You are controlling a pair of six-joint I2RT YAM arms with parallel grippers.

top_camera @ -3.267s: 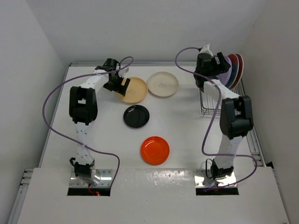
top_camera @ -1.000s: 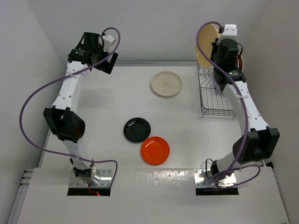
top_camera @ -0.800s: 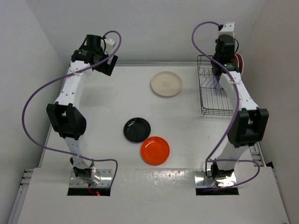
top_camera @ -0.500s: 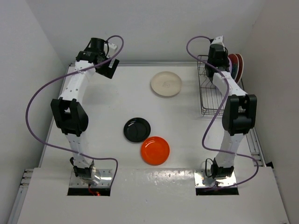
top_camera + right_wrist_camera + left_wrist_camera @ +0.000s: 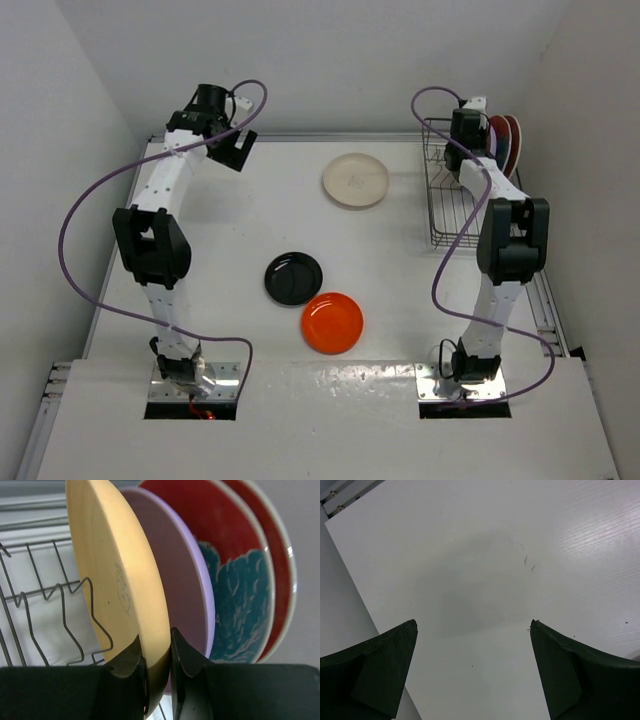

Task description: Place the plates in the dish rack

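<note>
Right wrist view, roughly halfway done: right gripper (image 5: 157, 656) clamped on the rim of the yellow-orange plate (image 5: 112, 575), upright at the dish rack (image 5: 64, 611) beside the lilac plate (image 5: 182, 587) and two red plates (image 5: 239, 555); cream plate (image 5: 355, 180), black plate (image 5: 293, 277), orange-red plate (image 5: 332, 322) lying on the table (image 5: 215, 235); left gripper (image 5: 474, 672) wide open, empty.

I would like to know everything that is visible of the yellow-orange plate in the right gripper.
The yellow-orange plate is round, shallow and matte, perhaps ceramic, with a faint grey mark on the side facing left. It stands upright, seen almost edge-on, by the wires of the dish rack. The right gripper is shut on its lower rim, one finger on each face. The lilac plate stands close behind it. Whether the two touch, and whether it sits in the rack, is hidden.
</note>
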